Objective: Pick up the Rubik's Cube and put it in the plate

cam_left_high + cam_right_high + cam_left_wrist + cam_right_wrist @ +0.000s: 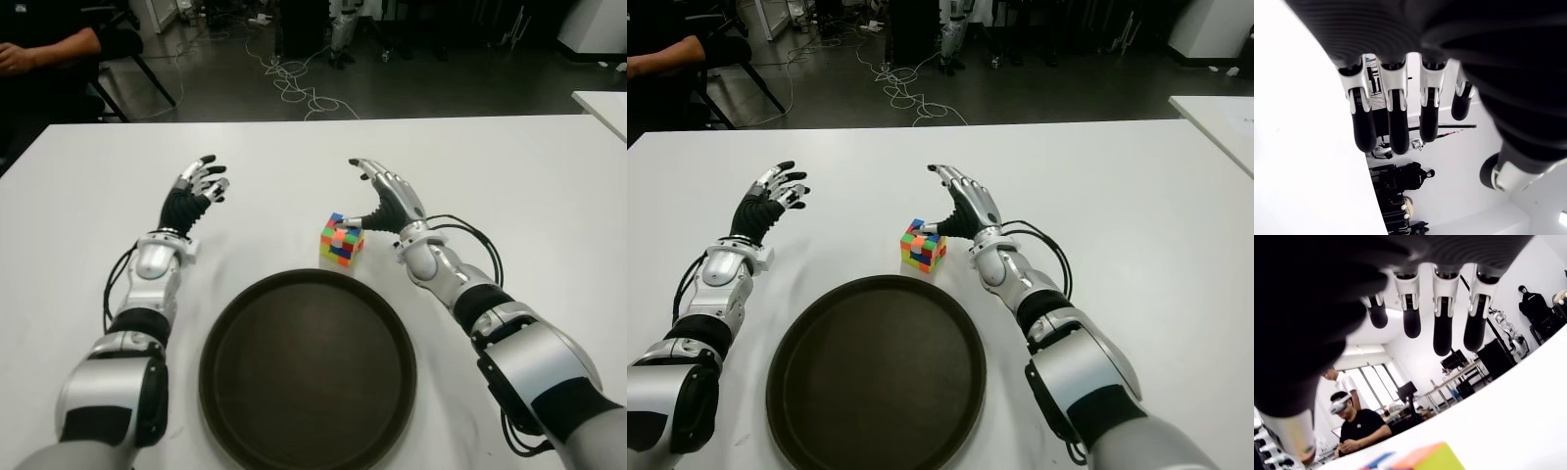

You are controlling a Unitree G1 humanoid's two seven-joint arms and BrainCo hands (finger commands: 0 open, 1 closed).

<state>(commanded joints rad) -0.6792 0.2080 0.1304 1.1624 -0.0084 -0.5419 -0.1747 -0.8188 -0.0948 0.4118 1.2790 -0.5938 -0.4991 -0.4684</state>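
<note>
The Rubik's Cube (341,241) sits on the white table (509,186), just beyond the far rim of the round dark brown plate (309,382). My right hand (385,199) is immediately right of the cube, open, with its fingers (1442,330) stretched out above the tabletop. Its thumb reaches left over the cube's top; I cannot tell whether they touch. In the right wrist view the cube (1420,459) shows only as a sliver. The plate holds nothing. My left hand (199,186) shows open at the left, far from the cube, its fingers (1396,122) extended.
Beyond the table's far edge a seated person's arm (39,49) shows at the back left. Cables (294,88) lie on the floor behind. The corner of another white table (602,103) is at the far right.
</note>
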